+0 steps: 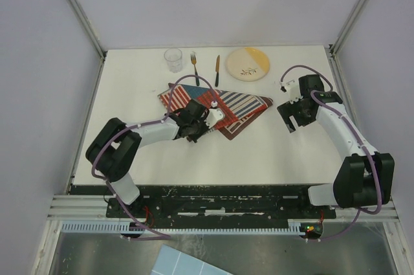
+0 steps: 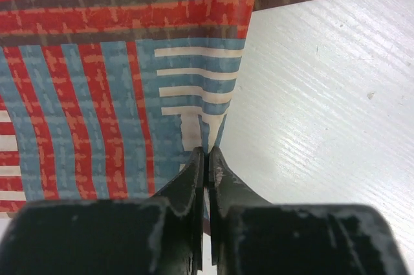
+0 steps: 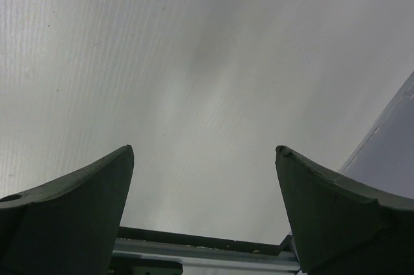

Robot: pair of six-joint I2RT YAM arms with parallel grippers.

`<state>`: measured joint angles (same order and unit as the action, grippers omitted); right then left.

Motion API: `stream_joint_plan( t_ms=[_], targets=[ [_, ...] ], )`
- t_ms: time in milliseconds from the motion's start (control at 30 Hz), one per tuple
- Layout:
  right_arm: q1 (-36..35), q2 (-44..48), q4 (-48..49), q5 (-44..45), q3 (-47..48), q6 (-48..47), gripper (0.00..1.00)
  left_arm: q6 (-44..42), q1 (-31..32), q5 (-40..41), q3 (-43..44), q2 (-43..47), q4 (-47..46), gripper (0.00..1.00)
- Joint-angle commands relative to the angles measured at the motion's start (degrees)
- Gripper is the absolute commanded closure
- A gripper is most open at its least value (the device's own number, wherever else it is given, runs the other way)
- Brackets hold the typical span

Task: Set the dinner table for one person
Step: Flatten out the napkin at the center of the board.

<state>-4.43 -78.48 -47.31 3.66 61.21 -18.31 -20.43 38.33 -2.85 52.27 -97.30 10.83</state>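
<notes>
While the right gripper (image 3: 204, 153) hangs spread wide over the dinner table (image 1: 259, 152), the left gripper (image 2: 207, 153) pinches the striped placemat (image 2: 97, 94) edge tight.

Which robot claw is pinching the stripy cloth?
The left gripper: it is shut on the edge of the striped placemat, while the right gripper stands wide open, holding nothing.

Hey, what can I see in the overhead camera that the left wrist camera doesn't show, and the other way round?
Only the overhead view: the glass, fork, knife and plate lined along the table at its far side, plus the right arm. Only the left wrist view: how the left claw pinches shut on the placemat at its edge. Both: the striped placemat and the white table.
</notes>
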Motion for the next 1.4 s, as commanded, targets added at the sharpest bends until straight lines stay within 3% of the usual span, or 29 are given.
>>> stream_joint_plan(
  t_ms=[0, 233, 533, 933, 1033, 1167, 1367],
  targets=[
    [0.5, 1.4, 1.6, 0.4, -0.7, -0.2, 0.01, -0.7, -0.3, 2.8, -0.9, -5.1, 5.2, 0.97],
    [0.5, 0.8, 3.0, 0.4, -1.4, 0.7, 0.01, 0.2, -0.3, 7.3, -0.4, 0.7, 6.8, 0.97],
    [0.4, -1.6, 3.6, -3.0, 1.7, 1.4, 0.01, -2.1, -0.3, 10.8, 7.1, 10.9, 12.9, 0.97],
    [-0.2, -4.1, 5.1, -8.2, 6.0, 3.6, 0.01, -2.8, -0.3, 15.1, 13.0, 17.9, 15.0, 0.97],
    [-2.9, -3.3, 4.6, -12.5, 7.2, 2.6, 0.01, -3.0, -0.3, 16.3, 13.7, 18.2, 15.1, 0.97],
    [-9.5, -3.7, 4.5, -11.9, 9.9, 2.0, 0.01, -3.0, -0.4, 18.5, 14.8, 17.9, 15.1, 0.97],
    [-13.5, -8.5, 8.4, -10.6, 12.6, 1.3, 0.01, -3.0, -0.4, 20.4, 16.0, 17.8, 14.8, 0.97]
  ],
)
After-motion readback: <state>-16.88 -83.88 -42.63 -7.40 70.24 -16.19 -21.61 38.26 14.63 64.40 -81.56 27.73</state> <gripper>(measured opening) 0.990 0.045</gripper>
